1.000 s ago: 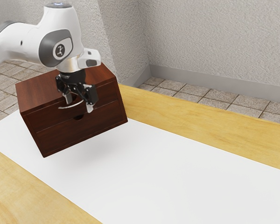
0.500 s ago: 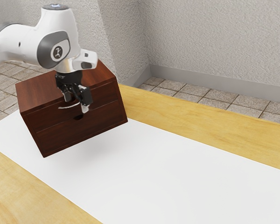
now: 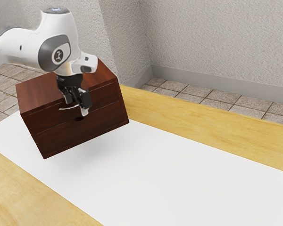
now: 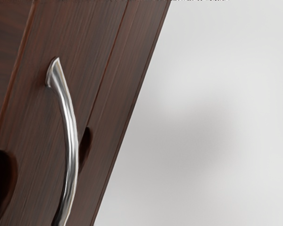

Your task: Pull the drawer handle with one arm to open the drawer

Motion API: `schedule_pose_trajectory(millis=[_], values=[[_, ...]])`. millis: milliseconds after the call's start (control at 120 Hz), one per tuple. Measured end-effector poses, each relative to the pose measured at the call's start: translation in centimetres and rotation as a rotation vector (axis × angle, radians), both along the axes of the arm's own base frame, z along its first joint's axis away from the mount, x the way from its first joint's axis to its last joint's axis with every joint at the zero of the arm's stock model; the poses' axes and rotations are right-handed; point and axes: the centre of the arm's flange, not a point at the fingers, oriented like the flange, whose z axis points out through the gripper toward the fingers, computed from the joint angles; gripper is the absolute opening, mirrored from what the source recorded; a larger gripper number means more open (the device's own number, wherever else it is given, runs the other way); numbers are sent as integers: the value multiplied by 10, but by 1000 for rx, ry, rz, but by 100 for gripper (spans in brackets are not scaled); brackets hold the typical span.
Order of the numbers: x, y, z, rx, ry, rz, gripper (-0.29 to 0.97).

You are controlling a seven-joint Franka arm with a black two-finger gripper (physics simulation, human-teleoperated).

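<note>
A dark wooden drawer box (image 3: 92, 123) sits tilted at the far left end of the white mat (image 3: 170, 169). A curved silver handle (image 3: 66, 108) is mounted on its upper drawer front, and the front looks flush with the box. My black gripper (image 3: 76, 106) hangs right at that front, open, its fingertips (image 3: 84, 111) just to the exterior view's right of the handle's end. In the wrist view the handle (image 4: 68, 141) arcs down the brown drawer front (image 4: 28, 117), close to my hand and off to one side, with a small notch beside it.
The white mat lies on a light wooden table (image 3: 217, 127). Textured grey walls and a tiled floor (image 3: 212, 96) lie behind the box. The mat to the exterior view's right of the box is open room.
My hand has shifted a little toward the exterior view's left and closer to the drawer front, bringing the fingers nearer the handle. The box has not moved.
</note>
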Motion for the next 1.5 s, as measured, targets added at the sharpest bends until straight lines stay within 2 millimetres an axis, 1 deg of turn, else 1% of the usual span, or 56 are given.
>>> schedule_pose_trajectory(millis=[175,342,408,442,550,600,633,658,808,900,950,967,1167,1233,1267,1442,1500], values=[[1,1,1,4,-8,-17,67],[3,0,-3,3,-13,-26,49],[2,-1,-6,3,-13,-27,50],[2,-1,-8,3,-13,-27,52],[3,-1,-11,3,-15,-25,43],[1,-3,-12,3,-13,-24,42],[0,-6,-16,3,-9,-25,43],[-2,-8,-18,3,-9,-25,41],[-5,-13,-21,7,-26,-18,46],[-7,-20,-18,9,-37,-15,38],[-9,-23,-15,12,-43,-14,28],[-10,-24,-14,12,-44,-13,27],[-13,-32,-15,10,-53,-1,35],[-14,-35,-18,9,-54,1,38],[-15,-36,-19,10,-57,2,35],[-20,-46,-20,15,-69,7,37],[-21,-47,-20,16,-75,12,36]])
